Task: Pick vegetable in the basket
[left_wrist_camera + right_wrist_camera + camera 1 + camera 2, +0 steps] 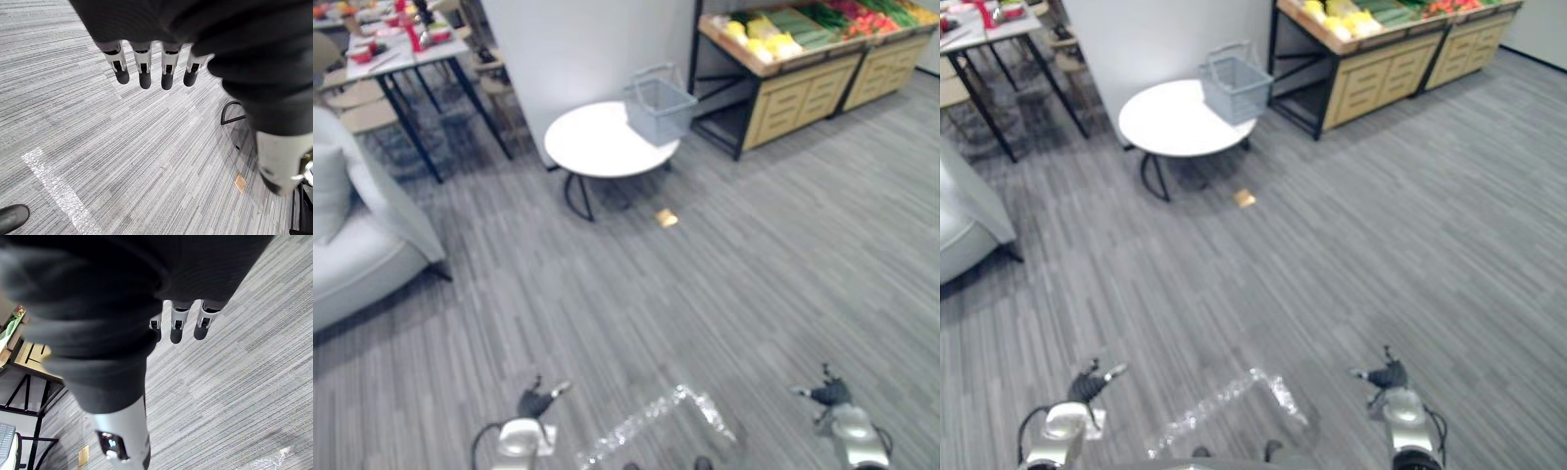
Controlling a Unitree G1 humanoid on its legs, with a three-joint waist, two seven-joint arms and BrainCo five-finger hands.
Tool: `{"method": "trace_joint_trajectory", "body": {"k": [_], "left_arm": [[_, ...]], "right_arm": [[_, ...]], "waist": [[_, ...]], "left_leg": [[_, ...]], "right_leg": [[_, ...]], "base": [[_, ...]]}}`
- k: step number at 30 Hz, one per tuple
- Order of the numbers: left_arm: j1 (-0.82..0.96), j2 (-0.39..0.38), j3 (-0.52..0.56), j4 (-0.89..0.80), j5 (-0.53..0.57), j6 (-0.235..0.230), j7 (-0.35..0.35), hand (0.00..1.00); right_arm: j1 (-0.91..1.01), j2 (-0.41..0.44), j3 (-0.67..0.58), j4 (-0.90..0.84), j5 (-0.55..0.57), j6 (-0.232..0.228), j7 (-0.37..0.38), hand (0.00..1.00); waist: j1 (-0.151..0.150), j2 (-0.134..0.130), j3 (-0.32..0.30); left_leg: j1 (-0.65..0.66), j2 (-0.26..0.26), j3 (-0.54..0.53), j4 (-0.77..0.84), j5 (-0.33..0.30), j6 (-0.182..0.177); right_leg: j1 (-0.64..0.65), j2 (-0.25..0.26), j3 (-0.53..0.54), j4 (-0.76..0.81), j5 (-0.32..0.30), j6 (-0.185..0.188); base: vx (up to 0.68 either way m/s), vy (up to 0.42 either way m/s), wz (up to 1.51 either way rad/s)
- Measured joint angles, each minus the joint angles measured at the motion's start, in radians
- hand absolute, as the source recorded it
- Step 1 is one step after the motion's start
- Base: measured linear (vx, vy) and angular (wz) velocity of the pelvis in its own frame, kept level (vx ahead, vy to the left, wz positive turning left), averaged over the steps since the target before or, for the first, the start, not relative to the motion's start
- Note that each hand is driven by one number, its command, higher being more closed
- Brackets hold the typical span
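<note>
Grey plank flooring [754, 274] is recorded throughout. Ahead, a round white table [592, 147] is set, with a grey wire basket [661, 108] stood on its far right edge. Vegetables [783, 34] are laid out on a wooden stand [803, 88] beyond the basket. A small tan card [667, 218] is noted on the floor near the table. Left hand [536, 399] and right hand [829, 394] are held low over the floor, well apart from the table, fingers straight and relaxed, nothing grasped.
</note>
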Motion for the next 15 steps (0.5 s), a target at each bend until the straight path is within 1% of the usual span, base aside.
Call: {"method": "trace_joint_trajectory", "body": {"k": [6,12,15], "left_arm": [[0.035,0.0,0.001,0.008,-0.008,0.001,-0.008,0.0],[0.028,-0.01,0.001,0.01,-0.019,0.001,-0.007,0.0],[0.017,-0.018,0.001,0.01,-0.02,0.001,-0.007,0.0]], "right_arm": [[0.03,0.002,0.0,-0.004,0.001,0.0,-0.001,0.0],[0.012,0.007,0.008,-0.004,0.003,0.001,-0.002,0.0],[-0.016,0.007,0.008,-0.003,0.005,0.001,-0.004,0.0]], "waist": [[0.0,0.0,0.0],[0.0,0.008,0.004],[0.0,0.013,0.019]], "left_leg": [[-0.005,0.001,-0.001,-0.005,0.0,0.001],[-0.059,0.002,0.0,0.0,0.004,0.006],[-0.075,0.001,0.0,0.0,0.007,0.006]], "right_leg": [[-0.003,0.0,-0.01,0.0,0.0,0.0],[-0.072,0.001,-0.006,0.029,-0.002,-0.002],[-0.11,0.0,-0.001,0.073,-0.02,-0.007]], "base": [[-0.05,-0.029,0.03],[0.0,-0.017,-0.02],[0.04,-0.008,-0.04]]}}
